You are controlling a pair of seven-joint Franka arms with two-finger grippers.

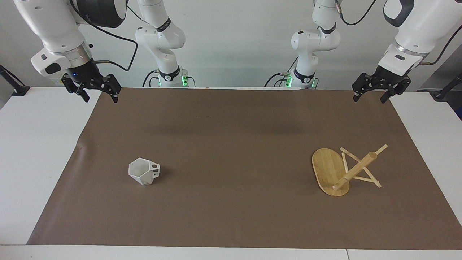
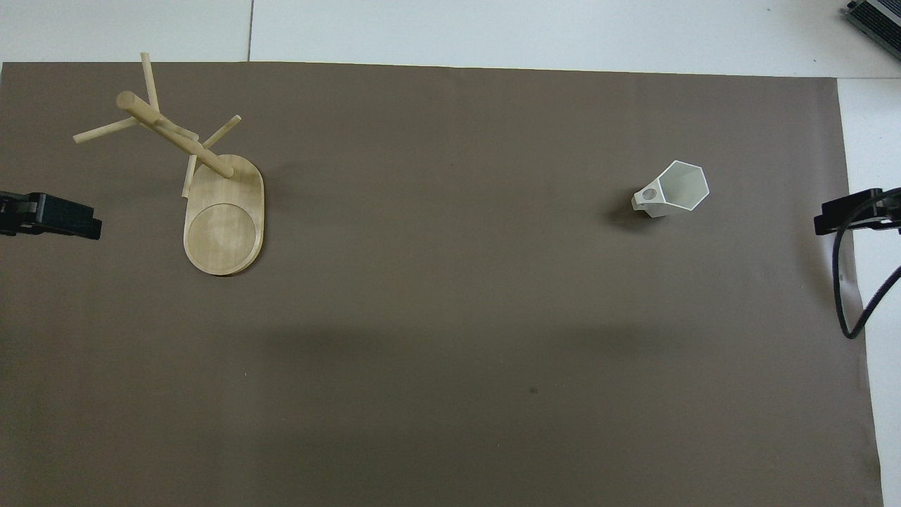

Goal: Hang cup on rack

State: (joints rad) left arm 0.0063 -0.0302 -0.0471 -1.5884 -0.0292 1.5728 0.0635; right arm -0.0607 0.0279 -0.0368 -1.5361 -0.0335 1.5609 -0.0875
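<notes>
A: Start big. What sits on the tabletop (image 1: 39,144)?

B: A brown mat (image 1: 231,144) covers it. The rack (image 1: 337,173) stands on it toward the left arm's end, pegs free.

A: And the cup (image 1: 144,172)?

B: Upright, well apart from the rack, toward the right arm's end; nothing lies between them.

A: The arms?

B: Both wait. The left gripper (image 1: 371,96) and right gripper (image 1: 97,94) hang over the mat's left and right sides, fingers wide, holding nothing, probably parked clear.
</notes>
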